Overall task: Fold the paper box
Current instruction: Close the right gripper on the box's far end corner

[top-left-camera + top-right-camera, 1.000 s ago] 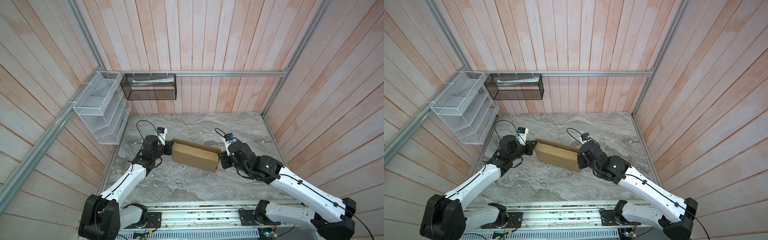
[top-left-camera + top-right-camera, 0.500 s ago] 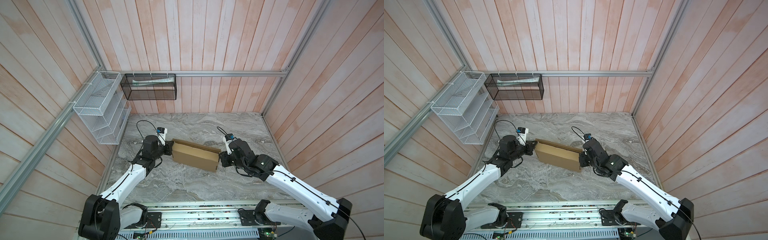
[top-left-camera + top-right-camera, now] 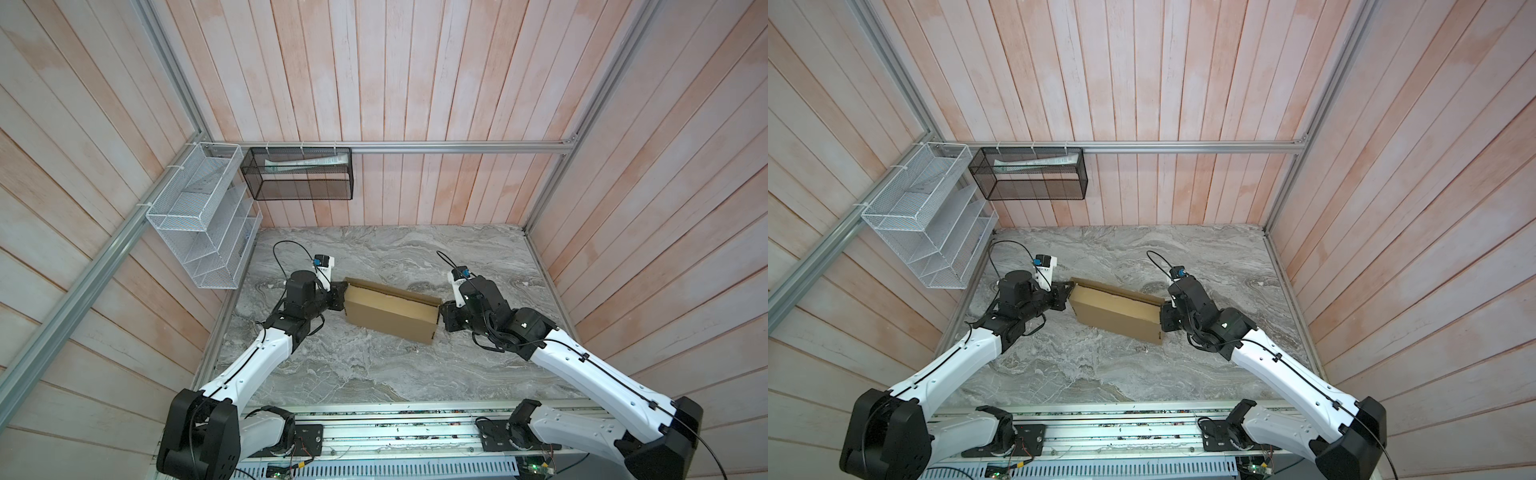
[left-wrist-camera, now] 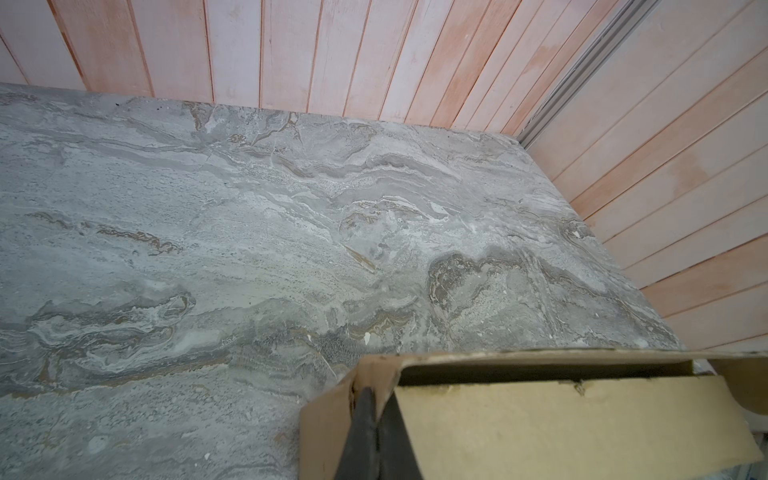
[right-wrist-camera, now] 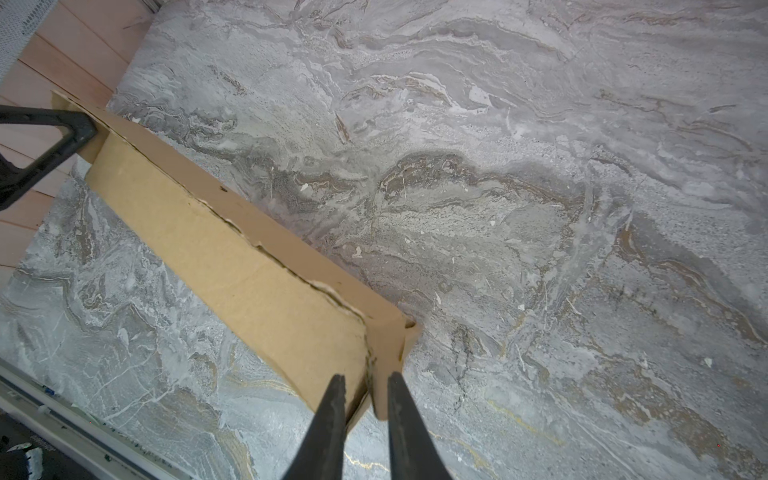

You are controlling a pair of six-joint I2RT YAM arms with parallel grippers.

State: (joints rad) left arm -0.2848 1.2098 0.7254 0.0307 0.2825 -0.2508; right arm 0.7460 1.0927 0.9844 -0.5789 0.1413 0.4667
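Observation:
The paper box (image 3: 390,311) (image 3: 1116,312) is a long tan cardboard box lying at a slant in the middle of the marble table. Its lid stands slightly open along the back edge. At its left end my left gripper (image 3: 343,293) (image 3: 1068,291) is shut, pinching the end corner; in the left wrist view that gripper (image 4: 379,397) has its tips pressed together on the box (image 4: 561,419). At the right end my right gripper (image 3: 441,316) (image 3: 1162,318) is around the end, not yet holding it. In the right wrist view its tips (image 5: 365,380) straddle the box (image 5: 249,266), not yet closed on the end flap.
A white wire rack (image 3: 199,216) hangs on the left wall and a black mesh basket (image 3: 300,174) on the back wall. The grey marble table (image 3: 374,374) ends at a metal rail (image 3: 395,428) in front. Wooden walls close in on three sides.
My right gripper has narrowed onto the box's right end and its arm has shifted slightly. The left gripper and the box have stayed put.

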